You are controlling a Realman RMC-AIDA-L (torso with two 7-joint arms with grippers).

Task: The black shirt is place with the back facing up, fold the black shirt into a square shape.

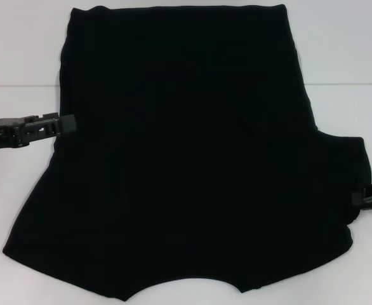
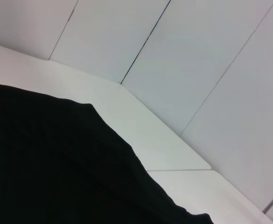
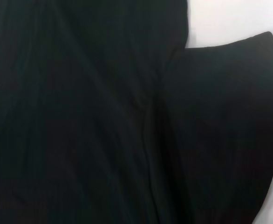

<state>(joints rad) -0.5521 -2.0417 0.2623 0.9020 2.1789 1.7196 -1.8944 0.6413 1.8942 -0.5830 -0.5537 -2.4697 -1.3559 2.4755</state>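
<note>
the black shirt (image 1: 186,152) lies flat across the middle of the white table (image 1: 21,51). my left gripper (image 1: 64,122) meets its edge at 9 o'clock, my right gripper (image 1: 367,197) its sleeve at 4 o'clock; finger state i cannot tell.

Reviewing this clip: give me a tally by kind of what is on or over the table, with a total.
Black shirt: 1, spread flat on the white table
Robot hands: 2, left hand at the shirt's left edge, right hand at the right sleeve
Total: 3 things, on 1 table
</note>
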